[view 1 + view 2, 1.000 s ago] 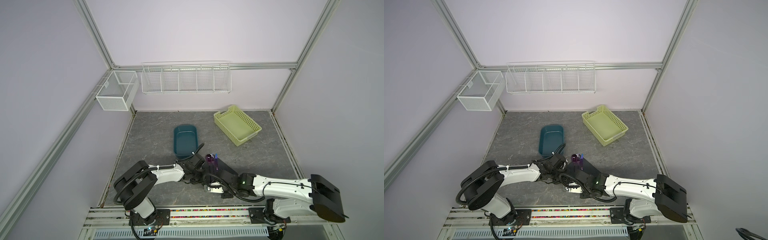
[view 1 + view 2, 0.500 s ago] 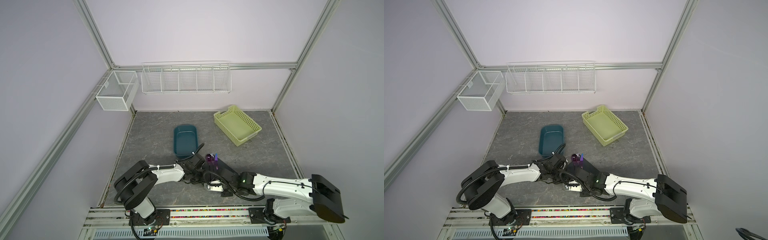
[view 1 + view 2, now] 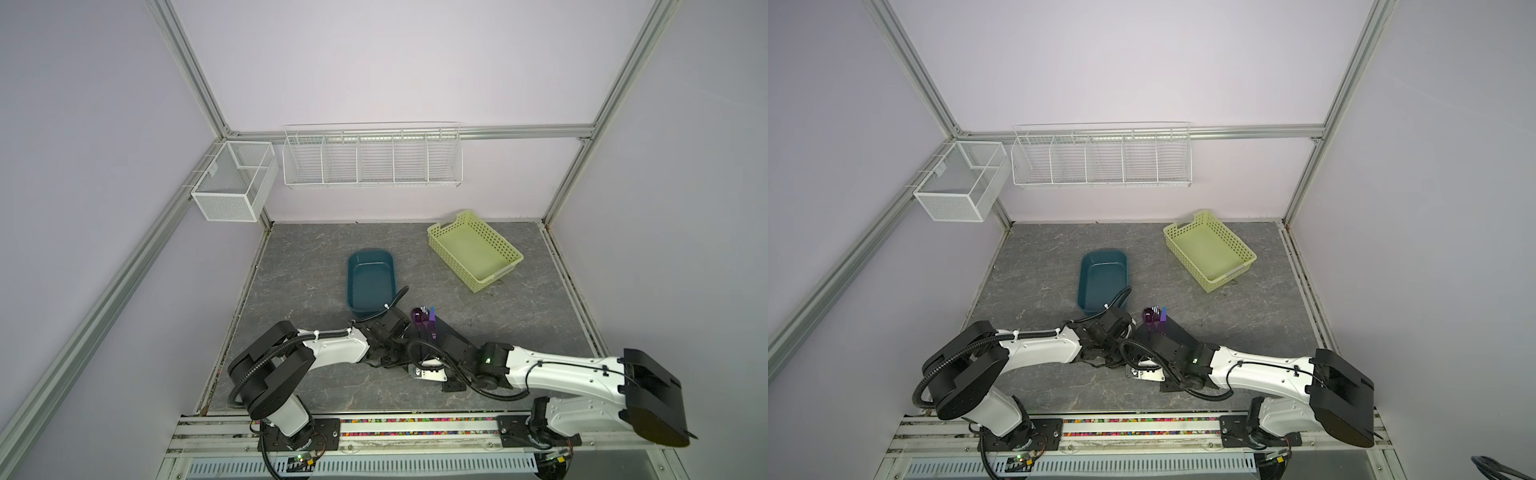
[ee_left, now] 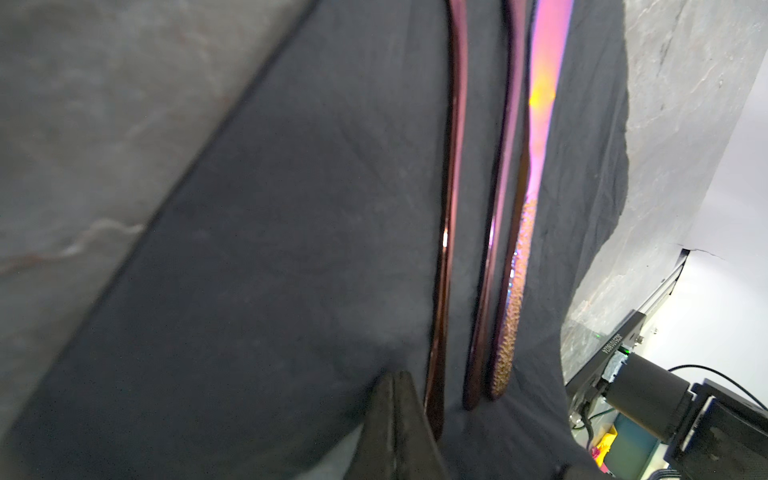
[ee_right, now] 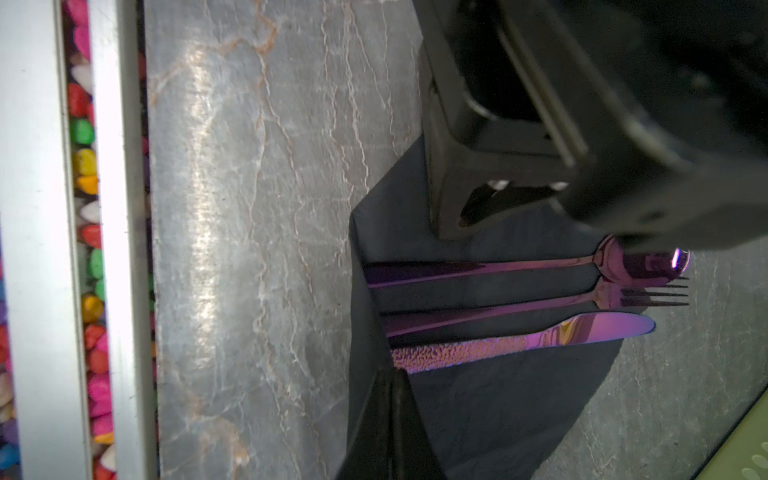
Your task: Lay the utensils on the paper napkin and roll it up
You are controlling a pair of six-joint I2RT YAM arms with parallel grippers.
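The spoon (image 5: 498,269), fork (image 5: 498,311) and knife (image 5: 561,334) are laid side by side on the black napkin (image 5: 519,415), which is spread on the tabletop (image 5: 249,249) (the spoon and fork heads reach past its edge). The left gripper (image 4: 397,376) is kept closed, its tip set on the napkin just beside the spoon's handle. The right gripper (image 5: 392,374) is closed at the napkin's edge by the knife's handle; whether paper is pinched cannot be told.

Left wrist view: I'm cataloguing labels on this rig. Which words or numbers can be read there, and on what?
White lettering on the black machine part: tilted and blurred, unreadable.
The napkin and utensils: no text.
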